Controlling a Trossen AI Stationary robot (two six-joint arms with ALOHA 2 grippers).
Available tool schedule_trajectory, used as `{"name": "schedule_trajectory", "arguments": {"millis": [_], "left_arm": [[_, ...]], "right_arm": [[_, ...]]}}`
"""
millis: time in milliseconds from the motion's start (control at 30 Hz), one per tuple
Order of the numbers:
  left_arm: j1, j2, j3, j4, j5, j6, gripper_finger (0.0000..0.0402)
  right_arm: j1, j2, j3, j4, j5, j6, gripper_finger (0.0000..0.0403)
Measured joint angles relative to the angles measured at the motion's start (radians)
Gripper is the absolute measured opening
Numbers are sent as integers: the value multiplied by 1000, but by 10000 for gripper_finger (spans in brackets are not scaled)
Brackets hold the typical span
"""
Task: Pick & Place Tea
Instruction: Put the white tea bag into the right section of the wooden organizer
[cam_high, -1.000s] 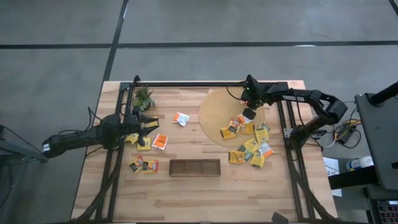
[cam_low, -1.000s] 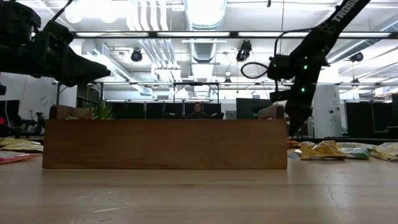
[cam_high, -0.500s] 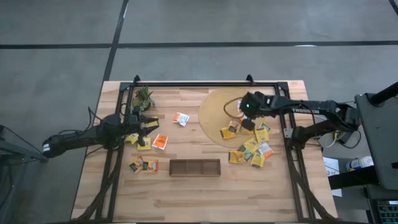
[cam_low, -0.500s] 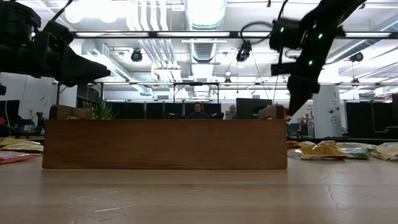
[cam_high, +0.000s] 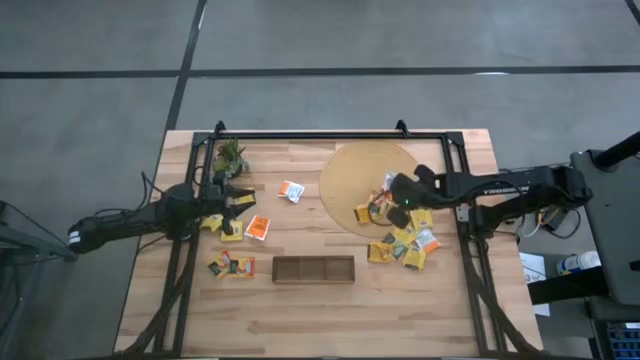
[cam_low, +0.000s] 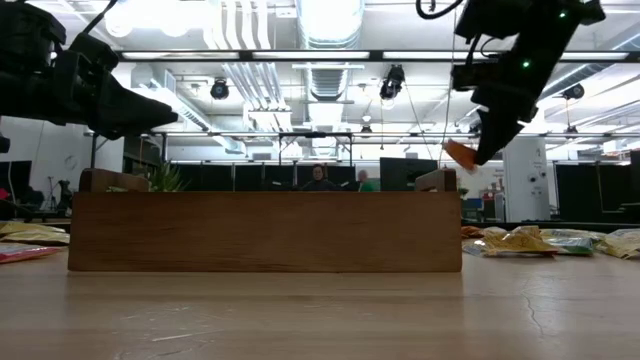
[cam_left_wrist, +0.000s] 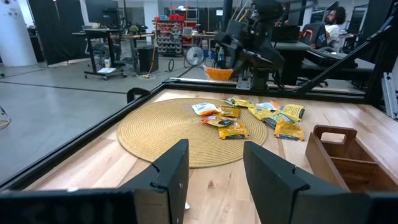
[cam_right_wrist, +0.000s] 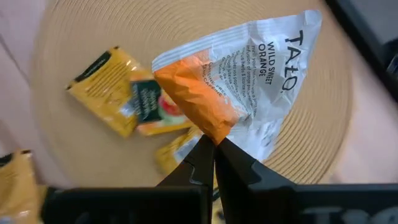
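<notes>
The left gripper (cam_high: 236, 203) hangs over the table's left side, its two fingers (cam_left_wrist: 168, 174) set apart with nothing between them; yellow sachets (cam_high: 230, 264) and an orange one (cam_high: 257, 227) lie scattered around it, a small green plant (cam_high: 230, 157) stands towards the far edge, and a white-and-orange sachet (cam_high: 291, 190) lies alone between the plant and the round woven mat (cam_high: 350, 175); the dark brown tray (cam_high: 313, 269) sits near the table's middle front, its compartments showing no tea; on the mat's right part lie a few yellow sachets (cam_left_wrist: 233, 129), and a looser pile of tea (cam_high: 405, 245) spreads off the mat onto the wood; above that edge of the mat the right gripper (cam_high: 386, 198) is raised clear of the table, fingers pinched tight on the corner of a white-and-orange sachet (cam_right_wrist: 242, 99); its printing reads "TAZO" and "WILD SWEET ORANGE"; the smaller print beneath is too fine to read.
</notes>
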Motion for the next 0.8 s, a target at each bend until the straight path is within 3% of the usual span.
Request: {"name": "schedule_trajectory", "arguments": {"millis": [400,567,800], "left_arm": [[0,0,0,0,0,0,147],[0,0,0,0,0,0,147],[0,0,0,0,0,0,147]], "right_arm": [[207,137,66,-70,20,459,8],[301,277,194,-137,45,573,8],[381,509,470,-376,69,711,8]]}}
